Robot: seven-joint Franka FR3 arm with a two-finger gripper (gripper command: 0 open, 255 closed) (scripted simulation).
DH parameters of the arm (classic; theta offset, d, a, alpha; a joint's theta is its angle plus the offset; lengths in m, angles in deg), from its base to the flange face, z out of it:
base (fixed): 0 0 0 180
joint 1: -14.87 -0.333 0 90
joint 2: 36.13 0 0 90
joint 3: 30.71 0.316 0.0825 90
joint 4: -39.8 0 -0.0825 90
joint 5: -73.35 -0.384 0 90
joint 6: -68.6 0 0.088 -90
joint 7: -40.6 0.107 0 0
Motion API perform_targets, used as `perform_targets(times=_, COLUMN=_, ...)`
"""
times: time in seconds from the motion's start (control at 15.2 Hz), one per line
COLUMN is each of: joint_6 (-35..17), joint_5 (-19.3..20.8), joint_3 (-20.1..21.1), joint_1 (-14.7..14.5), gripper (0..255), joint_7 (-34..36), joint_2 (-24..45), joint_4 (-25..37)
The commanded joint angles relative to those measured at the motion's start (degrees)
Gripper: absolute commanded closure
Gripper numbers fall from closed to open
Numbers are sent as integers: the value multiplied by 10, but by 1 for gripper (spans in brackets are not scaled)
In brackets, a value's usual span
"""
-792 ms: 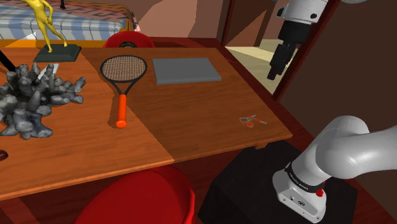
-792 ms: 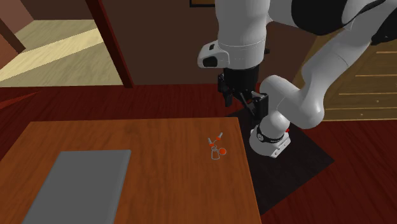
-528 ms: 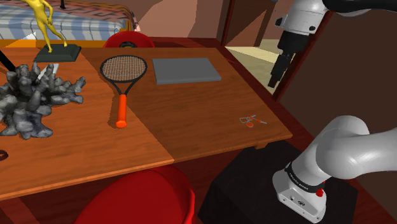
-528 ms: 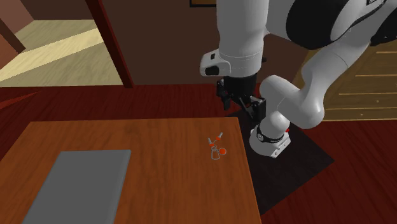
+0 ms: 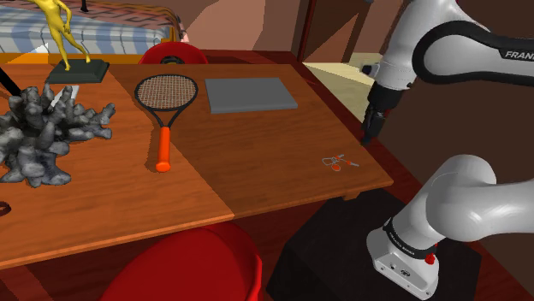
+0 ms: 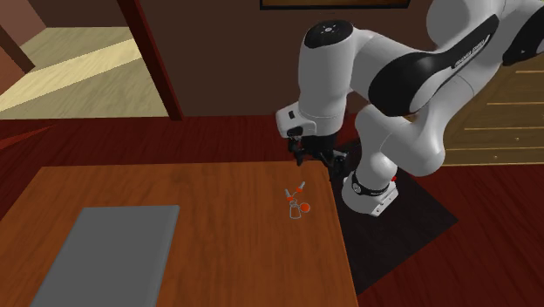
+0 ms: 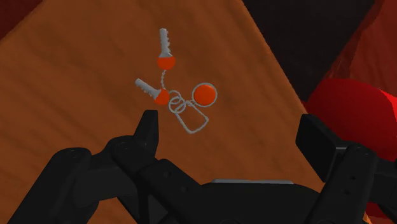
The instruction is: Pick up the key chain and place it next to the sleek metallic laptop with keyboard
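Observation:
The key chain is a small bunch of grey keys with orange-red heads on a ring, lying on the wooden table near its corner by the stand. In the wrist view the key chain lies on the wood just ahead of my open gripper, untouched by either finger. My gripper hangs above the table's edge, slightly beyond the keys. From the second exterior view, the gripper hovers at the table's edge, beyond the key chain. The closed laptop is a flat grey slab, also seen as the laptop.
A tennis racket with an orange handle lies beside the laptop. A grey coral-like sculpture and a yellow figurine stand at the shoulder view's left. A red chair sits at the near edge. The dark stand is by the table's corner.
The arm has swung down, bringing the gripper lower and closer to the table's edge beyond the key chain. The key chain and the other objects have not moved.

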Motion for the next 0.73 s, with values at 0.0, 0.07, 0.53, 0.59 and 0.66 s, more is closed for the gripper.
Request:
perform_targets(times=0.0, joint_6=-40, joint_5=25, joint_3=-17, joint_1=-2, gripper=0, joint_7=-42, joint_2=-8, joint_4=-39)
perform_targets(times=0.07, joint_6=-60, joint_5=39, joint_3=-26, joint_1=-1, gripper=0, joint_7=-63, joint_2=-10, joint_4=-57)
perform_targets(times=0.53, joint_6=-204, joint_5=125, joint_3=-93, joint_1=13, gripper=0, joint_7=-178, joint_2=19, joint_4=-148)
perform_targets(times=0.59, joint_6=-215, joint_5=128, joint_3=-95, joint_1=14, gripper=0, joint_7=-177, joint_2=24, joint_4=-154)
perform_targets(times=0.66, joint_6=-226, joint_5=130, joint_3=-98, joint_1=15, gripper=0, joint_7=-177, joint_2=30, joint_4=-159)
